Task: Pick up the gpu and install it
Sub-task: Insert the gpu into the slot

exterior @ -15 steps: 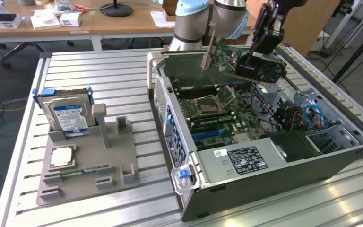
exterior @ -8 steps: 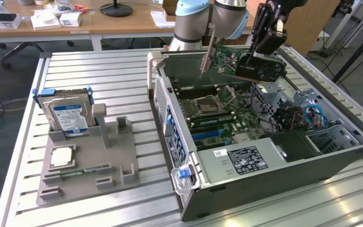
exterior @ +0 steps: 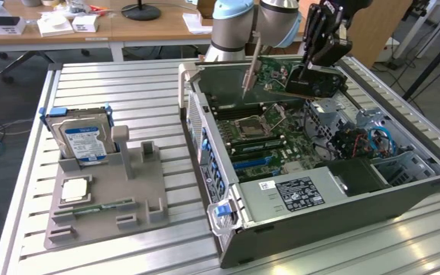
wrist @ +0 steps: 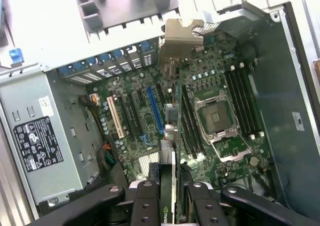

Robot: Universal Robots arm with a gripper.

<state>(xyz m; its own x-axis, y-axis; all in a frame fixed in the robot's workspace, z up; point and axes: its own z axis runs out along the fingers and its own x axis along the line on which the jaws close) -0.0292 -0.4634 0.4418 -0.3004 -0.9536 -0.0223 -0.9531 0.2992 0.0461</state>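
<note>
A Universal Robots arm's fingers [exterior: 317, 54] are clamped on the gpu [exterior: 285, 80], holding the card in the air above the open computer case [exterior: 403, 189]. The case lies on its side on the slatted desk [exterior: 113, 86], toward the desk's edge on the exterior view's right. The card is not yet seated and hangs clear of the motherboard [exterior: 274, 143], its metal end bracket [exterior: 248, 73] towards the case's rear wall. From the wrist camera the gpu [wrist: 172, 156] runs edge-on between the fingers [wrist: 145, 201], over the board between the blue expansion slot [wrist: 155, 111] and the bare processor socket [wrist: 218, 118]. A hard drive [exterior: 82, 140] and a memory stick [exterior: 90, 209] sit in a grey parts tray [exterior: 147, 183] near the desk's opposite edge. The risks here appear to be ones of alignment. The card looks tilted against the board, so its connector edge could come down beside the slot and scrape components. The bracket could catch on the rear wall's frame. A narrow grip on a thin board may let it pivot under pressure, and the exposed socket lies close by.
</note>
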